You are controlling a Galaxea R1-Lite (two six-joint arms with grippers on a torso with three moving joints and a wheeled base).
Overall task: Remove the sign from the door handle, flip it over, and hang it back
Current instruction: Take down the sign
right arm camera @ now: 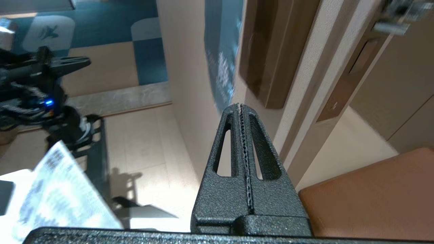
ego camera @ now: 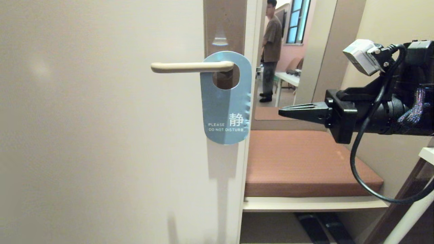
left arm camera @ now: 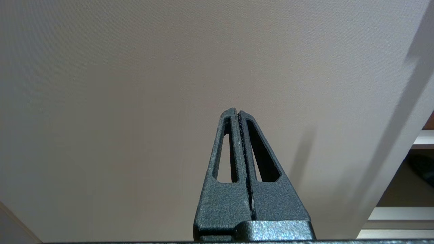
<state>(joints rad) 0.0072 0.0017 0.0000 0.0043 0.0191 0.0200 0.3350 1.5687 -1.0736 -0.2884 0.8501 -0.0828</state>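
The sign [ego camera: 225,112] hangs by its oval hole on the cream door handle [ego camera: 190,67], slate-blue "PLEASE DO NOT DISTURB" face outward. The handle sits on a brownish-grey backplate [ego camera: 225,23] near the door's edge. My right gripper [ego camera: 282,113] is shut and empty, level, pointing left at the sign's right edge, a short gap away. In the right wrist view the sign [right arm camera: 222,57] shows edge-on beyond the right gripper [right arm camera: 240,105]. My left gripper [left arm camera: 236,111] is shut and empty, parked facing the plain door panel, outside the head view.
The cream door [ego camera: 101,135] fills the left. Past its edge is a brown cushioned bench [ego camera: 305,162] with a pale shelf below. A person [ego camera: 271,51] stands far back in the room. A white frame [ego camera: 417,203] slants at the lower right.
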